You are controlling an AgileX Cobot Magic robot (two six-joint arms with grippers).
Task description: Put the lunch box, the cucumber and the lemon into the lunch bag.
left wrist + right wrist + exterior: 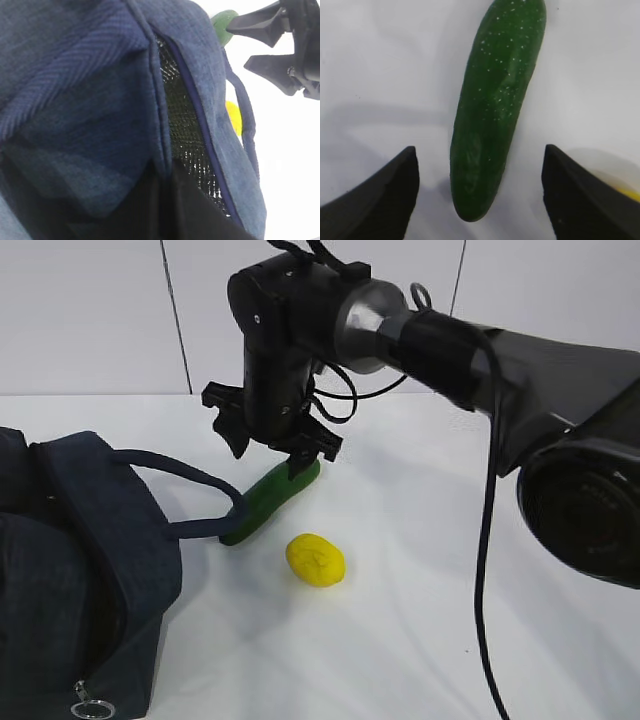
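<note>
The dark green cucumber (268, 502) lies on the white table, its near end against the handle (205, 528) of the navy lunch bag (70, 570). My right gripper (268, 455) hangs open just above the cucumber's far end; in the right wrist view the cucumber (495, 105) lies lengthwise between the spread fingers (385, 200), untouched. The yellow lemon (315, 560) sits right of the cucumber. My left gripper (167, 200) is pressed up to the bag's opening and seems shut on an edge of its fabric (100, 100). The lunch box is out of view.
The bag's silver ring zipper pull (92, 705) hangs at its near corner. The bag's mesh lining (187, 125) shows at the open top. The right arm's bulky body (560, 440) fills the right side. White table (420, 640) spreads around the lemon.
</note>
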